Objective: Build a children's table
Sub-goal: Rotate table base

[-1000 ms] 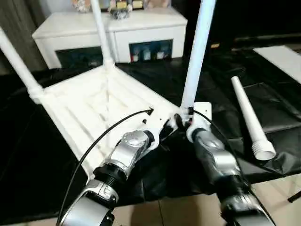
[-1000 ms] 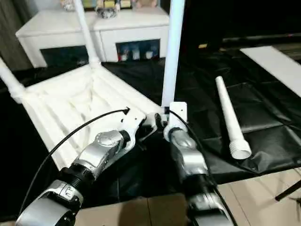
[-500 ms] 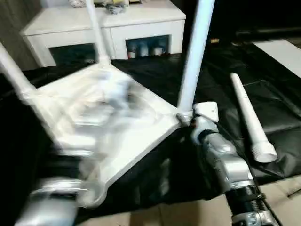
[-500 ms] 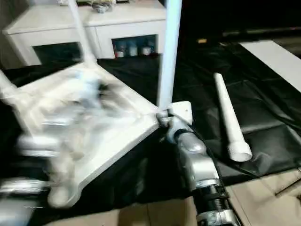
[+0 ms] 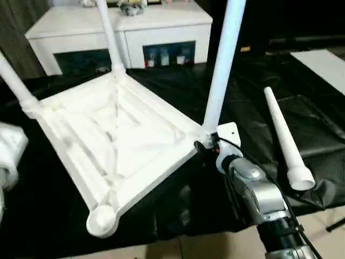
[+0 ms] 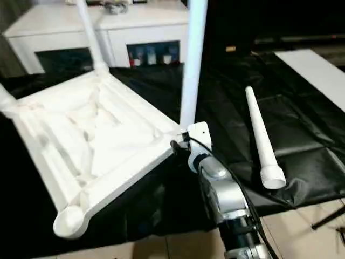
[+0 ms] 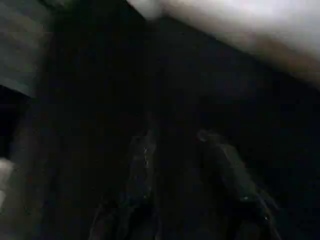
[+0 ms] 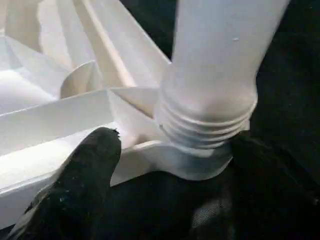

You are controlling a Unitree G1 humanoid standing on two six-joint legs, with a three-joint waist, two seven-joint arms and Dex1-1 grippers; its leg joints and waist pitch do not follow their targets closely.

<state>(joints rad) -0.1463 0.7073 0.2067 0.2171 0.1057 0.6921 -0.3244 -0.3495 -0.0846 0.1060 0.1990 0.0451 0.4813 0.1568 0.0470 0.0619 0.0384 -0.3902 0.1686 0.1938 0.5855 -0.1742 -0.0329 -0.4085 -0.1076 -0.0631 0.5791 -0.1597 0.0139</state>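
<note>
Head camera: upside-down white table (image 5: 116,140) lying on black sheeting (image 5: 253,91), ribbed underside facing up, near corner socket (image 5: 101,220) empty. Three legs standing up from the other corners: far leg (image 5: 109,33), left leg (image 5: 15,80) and right leg (image 5: 220,67). Fourth, loose leg (image 5: 284,141) lying on the sheeting to the right, well apart from the tabletop, wide threaded end nearest. White cabinet (image 5: 121,32) with dark glass doors at the far side. Right gripper (image 5: 207,148) at the foot of the right leg, silver forearm running back to the near right. White part of the left arm blurred at the left edge, near the tabletop's left side.

Left wrist camera: dark and blurred. Two black fingers (image 7: 142,170) of the left gripper (image 7: 175,145) standing a little apart over the black sheeting, nothing between them. Pale blurred edge of the table across the far corner.

Right wrist camera: close on the joint where the right leg (image 8: 220,60) meets the tabletop corner (image 8: 190,160), screw threads showing just above the socket. Black fingers spread wide, one finger (image 8: 82,175) lying against the tabletop rim beside the socket, the other dark against the sheeting on the opposite side. Jaws wide apart around the base of the leg, not clamped on it.
</note>
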